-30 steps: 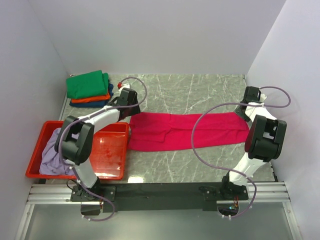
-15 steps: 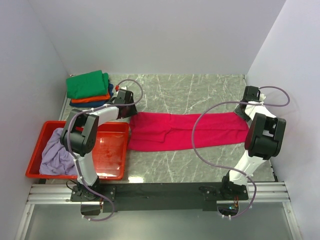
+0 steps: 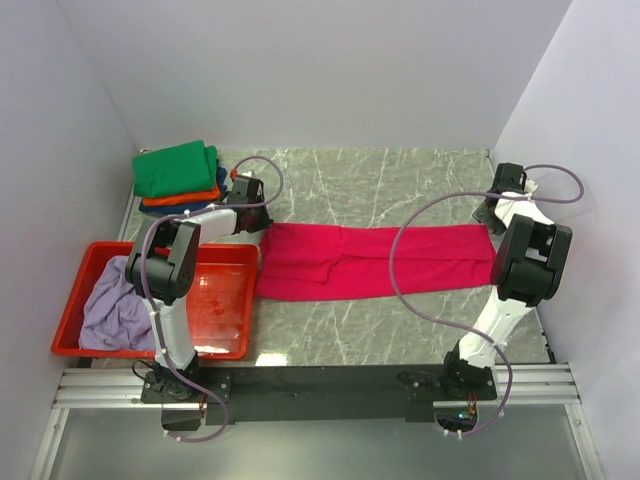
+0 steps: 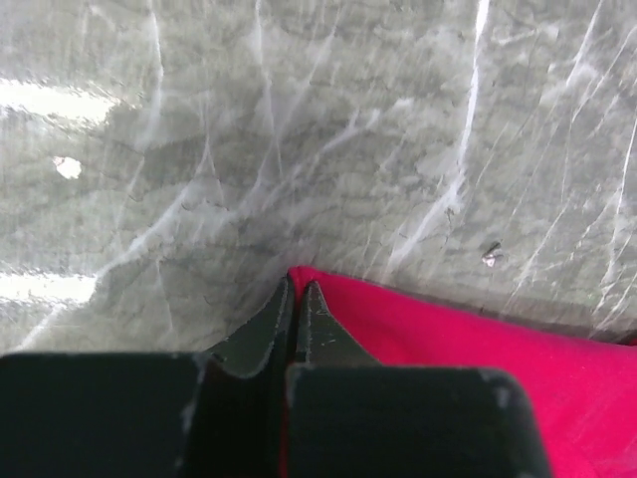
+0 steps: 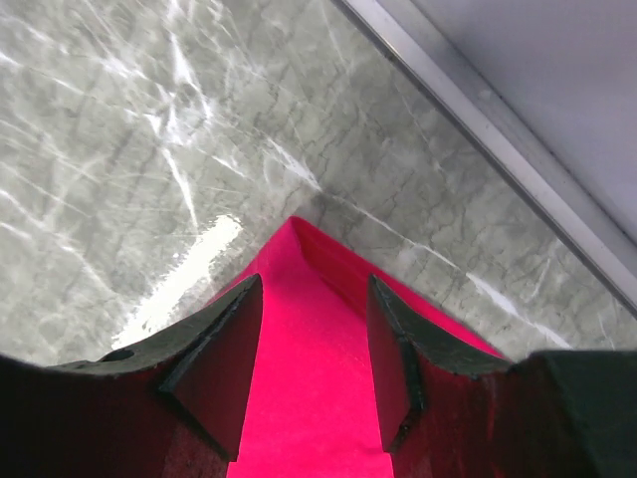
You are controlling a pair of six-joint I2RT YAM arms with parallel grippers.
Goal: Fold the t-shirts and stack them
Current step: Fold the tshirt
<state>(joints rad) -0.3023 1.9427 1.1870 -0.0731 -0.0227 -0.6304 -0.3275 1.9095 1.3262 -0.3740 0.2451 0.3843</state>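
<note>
Left pincer clenched on a corner of the pink shirt, pinched at its tips. Right pincer released, fingers straddling the opposite corner, cloth beneath.

Bolted to the long black base rail, the left arm and the right arm are each built of glossy white tube links and chunky black joint housings, each trailing a looping lilac-grey cable and tipped with matt black wedge-shaped fingers.

No legible text — anywhere.
</note>
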